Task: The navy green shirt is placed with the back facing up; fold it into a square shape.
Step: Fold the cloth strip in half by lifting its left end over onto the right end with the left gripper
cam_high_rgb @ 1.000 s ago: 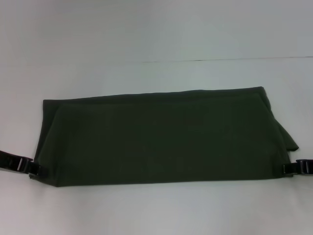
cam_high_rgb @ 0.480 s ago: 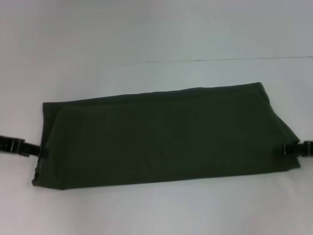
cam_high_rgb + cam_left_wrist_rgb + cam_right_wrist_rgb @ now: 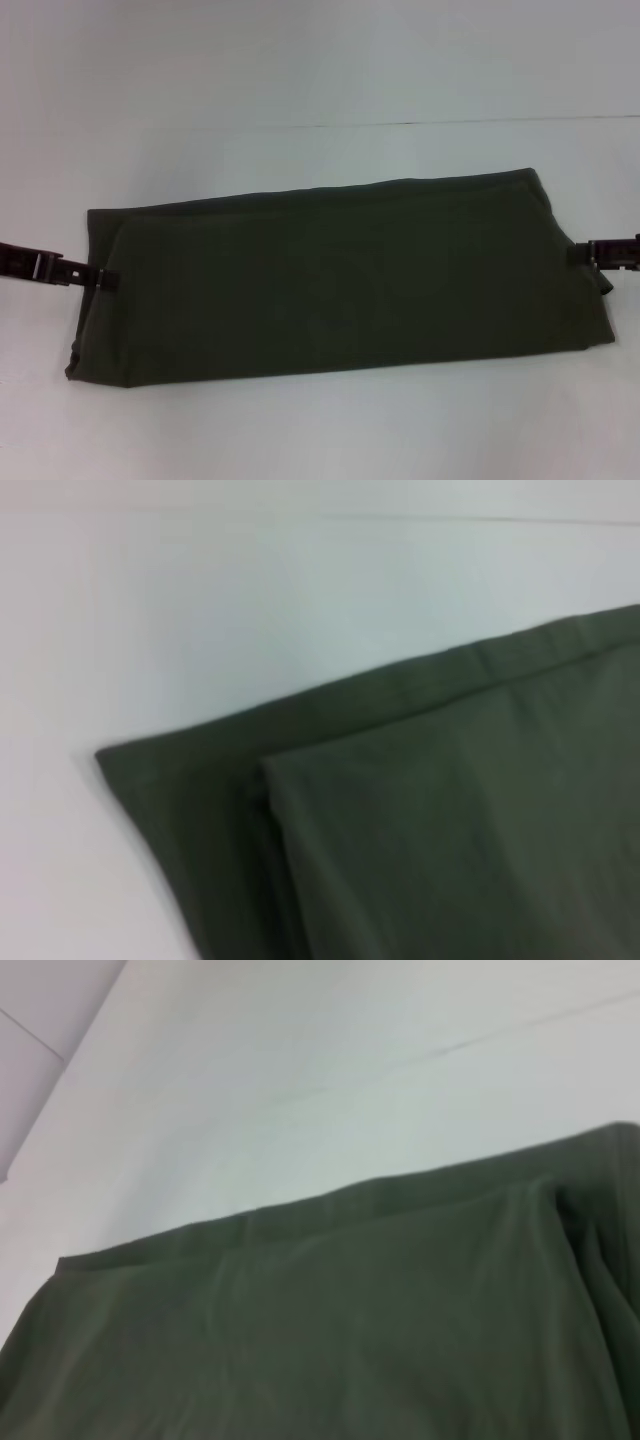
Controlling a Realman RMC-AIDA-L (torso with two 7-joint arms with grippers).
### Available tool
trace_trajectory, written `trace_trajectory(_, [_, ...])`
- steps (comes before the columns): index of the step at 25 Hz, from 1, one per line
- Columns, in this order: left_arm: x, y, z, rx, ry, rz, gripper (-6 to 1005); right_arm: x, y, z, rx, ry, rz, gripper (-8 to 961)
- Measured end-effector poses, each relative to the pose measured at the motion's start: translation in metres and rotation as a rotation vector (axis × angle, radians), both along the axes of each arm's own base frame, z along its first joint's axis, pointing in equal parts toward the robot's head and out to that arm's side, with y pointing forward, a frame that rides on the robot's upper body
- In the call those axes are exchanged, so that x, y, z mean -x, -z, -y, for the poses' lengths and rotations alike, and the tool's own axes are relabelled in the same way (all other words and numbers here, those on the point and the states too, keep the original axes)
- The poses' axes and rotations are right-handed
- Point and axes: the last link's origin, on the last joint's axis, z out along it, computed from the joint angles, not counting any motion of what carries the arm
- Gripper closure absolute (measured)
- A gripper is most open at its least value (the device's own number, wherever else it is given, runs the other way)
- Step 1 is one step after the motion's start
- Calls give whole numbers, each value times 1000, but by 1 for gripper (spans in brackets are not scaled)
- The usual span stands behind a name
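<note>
L gripper (image 3: 100, 277) & R gripper (image 3: 583, 252): jaws opening above navy green shirt (image 3: 340, 275) ends.

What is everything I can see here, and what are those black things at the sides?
navy green shirt: one, dark olive green, folded into a long band lying flat across the middle of the table, plain side up.
table: one, white, under the shirt, with a thin seam line running across it beyond the shirt.
left tool: one, black, reaching in from the robot's left, at the shirt's left end.
right tool: one, black, reaching in from the robot's right, at the shirt's right end. These are the robot's own graspers.
</note>
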Motion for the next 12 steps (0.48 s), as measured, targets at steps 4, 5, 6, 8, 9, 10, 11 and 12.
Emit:
trace_trajectory(4, [-2,-1,-2,-8,17,11,143,4,-1,-1,-5,-6,-9,213])
trace_trajectory(5, [-3,-1,-2,-10,20,13,134,4,-1,-1,-5,-8,-12,213])
trace_trajectory(6, [-3,-2,-2,-13,25,14,125,5,-1,-1,-6,-10,-13,213])
trace_trajectory(8, [-4,-2,-3,-18,32,18,125,6,-1,-2,-8,-12,-16,213])
trace_trajectory(9, [-4,-2,-4,-21,35,20,125,6,-1,-2,-9,-13,-17,213])
trace_trajectory(10, [-5,-2,-4,-23,39,23,126,7,-1,-3,-12,-14,-19,213])
trace_trajectory(11, [-6,-2,-4,-26,43,27,126,7,-2,-3,-14,-15,-20,213])
trace_trajectory(12, [-6,-2,-5,-27,47,29,126,7,-2,-4,-16,-16,-22,213])
